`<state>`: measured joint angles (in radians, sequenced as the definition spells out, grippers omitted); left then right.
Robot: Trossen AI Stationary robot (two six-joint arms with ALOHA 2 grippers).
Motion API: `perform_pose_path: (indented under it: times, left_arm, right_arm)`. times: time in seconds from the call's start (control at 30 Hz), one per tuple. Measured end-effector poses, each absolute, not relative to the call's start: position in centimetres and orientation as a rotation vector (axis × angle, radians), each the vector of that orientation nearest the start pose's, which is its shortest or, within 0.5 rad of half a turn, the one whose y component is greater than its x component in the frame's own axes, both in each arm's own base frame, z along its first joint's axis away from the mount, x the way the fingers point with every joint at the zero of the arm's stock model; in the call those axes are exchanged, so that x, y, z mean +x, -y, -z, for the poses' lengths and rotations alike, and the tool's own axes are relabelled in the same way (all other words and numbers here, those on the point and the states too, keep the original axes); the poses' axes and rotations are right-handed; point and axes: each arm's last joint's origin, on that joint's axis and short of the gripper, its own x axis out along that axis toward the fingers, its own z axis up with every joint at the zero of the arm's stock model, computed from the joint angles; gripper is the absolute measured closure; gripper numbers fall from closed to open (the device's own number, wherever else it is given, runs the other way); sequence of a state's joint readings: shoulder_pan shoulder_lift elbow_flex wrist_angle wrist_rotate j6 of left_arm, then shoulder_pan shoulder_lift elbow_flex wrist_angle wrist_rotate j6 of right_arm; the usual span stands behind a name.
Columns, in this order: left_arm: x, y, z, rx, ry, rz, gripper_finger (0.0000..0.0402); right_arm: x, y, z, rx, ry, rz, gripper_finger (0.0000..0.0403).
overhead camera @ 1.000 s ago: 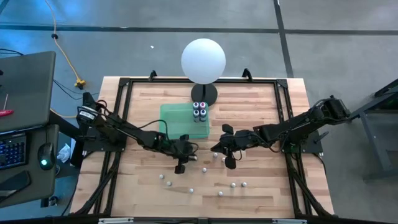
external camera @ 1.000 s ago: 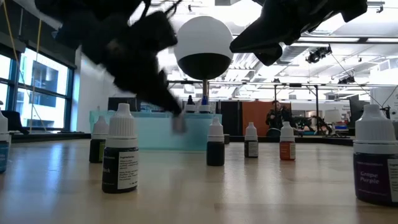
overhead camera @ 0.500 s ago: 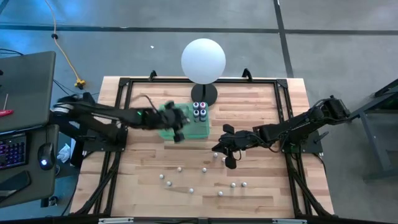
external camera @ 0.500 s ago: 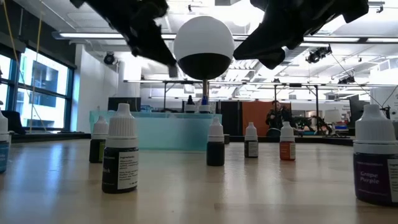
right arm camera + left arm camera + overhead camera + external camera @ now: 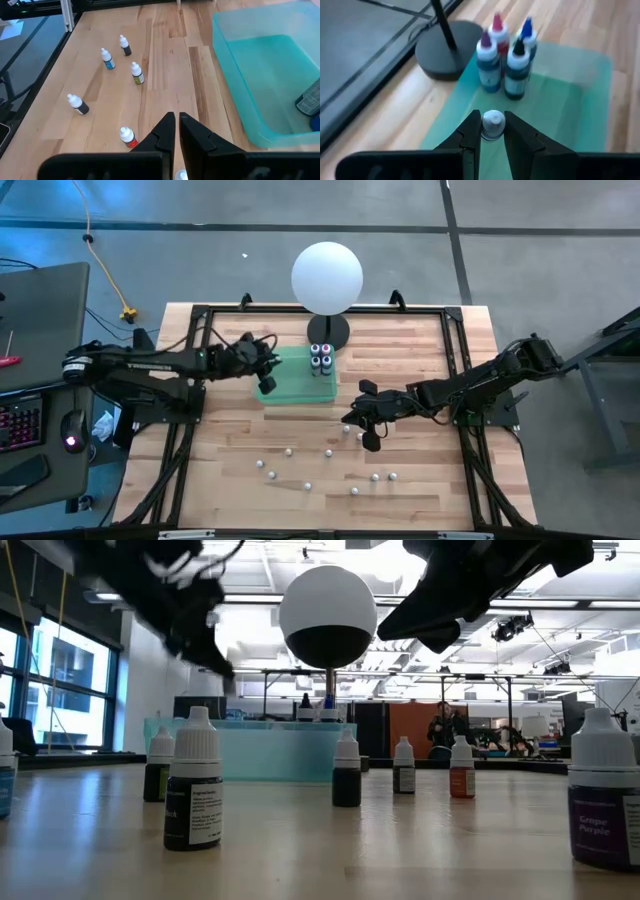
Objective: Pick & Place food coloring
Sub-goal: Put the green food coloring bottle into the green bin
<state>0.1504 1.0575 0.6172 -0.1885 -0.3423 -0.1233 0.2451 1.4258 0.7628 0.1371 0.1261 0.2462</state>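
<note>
Your low view puts a dark food coloring bottle (image 5: pixel 195 780) nearest on the wooden table (image 5: pixel 400 850) — far behind, a person (image 5: pixel 440 728). Only the left wrist view shows the left gripper (image 5: pixel 493 131) clamping a white-capped bottle (image 5: pixel 493 124) over the green tray (image 5: pixel 580 100); the right gripper (image 5: pixel 177 131), nearly closed, holds nothing

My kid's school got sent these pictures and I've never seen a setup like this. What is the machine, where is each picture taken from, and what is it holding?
It is a robot with two dark arms at a wooden table. One picture looks straight down, one looks level from the tabletop, and two come from cameras on the arms' wrists. The left gripper is over the green tray, pinching a small white-capped food coloring bottle. Four bottles already stand together in the tray, next to a white globe lamp. More little bottles are scattered on the wood nearer the front. The right gripper hovers over the middle of the table with its fingers shut and empty.
</note>
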Motion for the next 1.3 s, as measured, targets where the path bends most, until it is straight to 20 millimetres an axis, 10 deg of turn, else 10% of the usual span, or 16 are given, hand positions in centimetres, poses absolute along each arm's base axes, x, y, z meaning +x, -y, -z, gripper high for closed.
perform_pose_path:
  times: [0.33, 1.0, 1.3]
  left_arm:
    - [18.3, -5.4, -16.3, -0.177, -0.639, -0.641, 0.0346]
    - [18.9, -8.0, -15.4, -0.367, -0.572, -0.636, 0.0346]
    - [20.7, -8.6, -18.2, -0.322, -0.582, -0.603, 0.0346]
  right_arm:
    - [28.7, -6.8, -21.3, 0.142, -0.526, -0.049, 0.0386]
    - [28.8, -6.7, -21.3, 0.134, -0.521, -0.025, 0.0387]
    - [28.8, -6.7, -21.3, 0.134, -0.520, -0.025, 0.0387]
